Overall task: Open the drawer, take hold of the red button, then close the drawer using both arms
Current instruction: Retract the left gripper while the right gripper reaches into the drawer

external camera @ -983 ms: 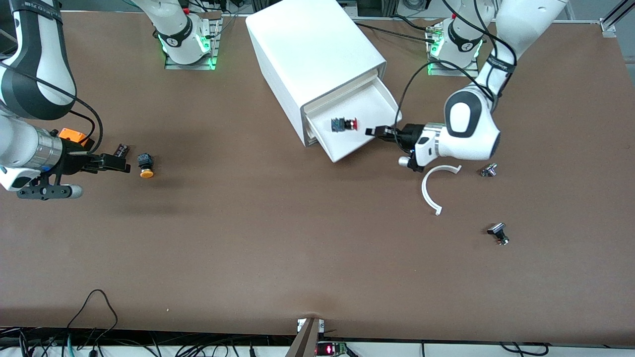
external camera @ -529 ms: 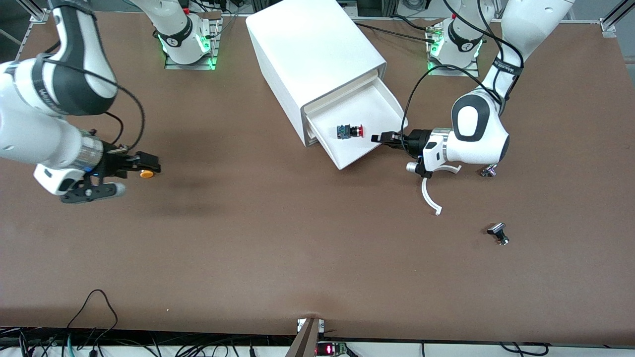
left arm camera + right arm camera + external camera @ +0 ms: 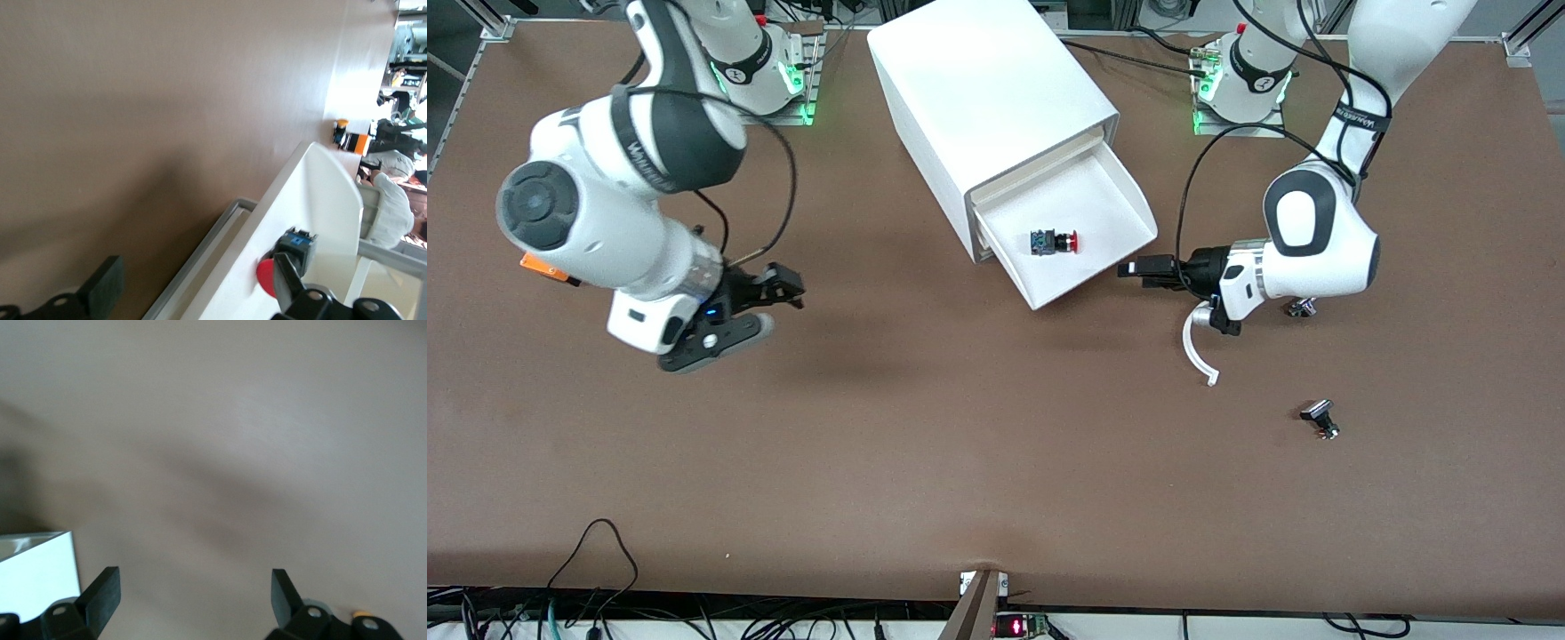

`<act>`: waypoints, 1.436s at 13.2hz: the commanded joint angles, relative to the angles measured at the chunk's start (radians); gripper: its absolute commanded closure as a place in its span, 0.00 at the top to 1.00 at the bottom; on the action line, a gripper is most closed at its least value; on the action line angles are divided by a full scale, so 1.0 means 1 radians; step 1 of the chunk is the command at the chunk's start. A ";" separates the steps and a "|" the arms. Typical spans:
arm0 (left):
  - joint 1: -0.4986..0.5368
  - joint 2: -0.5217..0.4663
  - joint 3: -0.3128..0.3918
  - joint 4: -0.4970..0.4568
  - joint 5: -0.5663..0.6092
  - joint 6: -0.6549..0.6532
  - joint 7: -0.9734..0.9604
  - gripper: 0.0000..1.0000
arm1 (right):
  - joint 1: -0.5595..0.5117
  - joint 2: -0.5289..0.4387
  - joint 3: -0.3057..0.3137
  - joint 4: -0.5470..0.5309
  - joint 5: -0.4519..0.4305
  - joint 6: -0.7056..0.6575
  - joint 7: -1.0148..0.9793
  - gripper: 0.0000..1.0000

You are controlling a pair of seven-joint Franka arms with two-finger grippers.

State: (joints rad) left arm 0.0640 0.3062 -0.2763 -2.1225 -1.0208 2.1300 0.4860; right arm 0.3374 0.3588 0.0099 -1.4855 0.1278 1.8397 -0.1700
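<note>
White jointed arms (image 3: 1316,240), dark grey joints, black cables, black fingers (image 3: 1138,267).

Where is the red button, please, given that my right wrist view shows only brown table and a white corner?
Observer: The red button lies in the pulled-out drawer of the white cabinet.
Operator: Is the left gripper holding that drawer?
Observer: No. The left gripper is open, just off the drawer's front lip.
Operator: And where is my own gripper?
Observer: The right gripper is open over bare table, toward the right arm's end.
</note>
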 commanded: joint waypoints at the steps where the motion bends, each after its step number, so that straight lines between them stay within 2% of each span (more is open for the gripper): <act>1: 0.072 -0.131 0.023 -0.014 0.108 -0.002 -0.020 1.00 | 0.109 0.028 -0.013 0.051 0.007 0.009 -0.104 1.00; 3: 0.123 -0.200 0.051 -0.017 0.130 -0.004 -0.020 1.00 | 0.147 0.081 -0.013 0.135 0.016 0.007 -0.172 1.00; 5: 0.141 -0.252 0.066 -0.016 0.146 -0.005 -0.021 1.00 | 0.150 0.141 0.011 0.217 0.021 -0.019 -0.338 1.00; 6: 0.143 -0.278 0.087 -0.014 0.212 -0.012 -0.021 1.00 | 0.153 0.153 0.034 0.232 0.020 -0.019 -0.400 1.00; 8: 0.143 -0.318 0.117 0.028 0.400 -0.044 -0.023 1.00 | 0.193 0.166 0.038 0.235 0.009 -0.016 -0.440 1.00; 11: 0.143 -0.328 0.186 0.163 0.597 -0.226 -0.032 1.00 | 0.262 0.184 0.032 0.240 -0.014 -0.017 -0.520 1.00; 13: 0.142 -0.328 0.219 0.255 0.729 -0.324 -0.032 1.00 | 0.267 0.225 0.042 0.290 -0.016 -0.049 -0.561 1.00; 15: 0.137 -0.329 0.223 0.317 0.887 -0.364 -0.033 1.00 | 0.296 0.264 0.039 0.350 -0.013 -0.073 -0.711 1.00; 19: 0.128 -0.343 0.201 0.323 1.067 -0.355 -0.157 1.00 | 0.324 0.282 0.090 0.358 -0.017 -0.070 -0.715 1.00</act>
State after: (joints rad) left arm 0.2019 -0.0332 -0.0600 -1.8123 -0.0275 1.7910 0.4096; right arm 0.6357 0.6159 0.0798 -1.1755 0.1206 1.7945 -0.8753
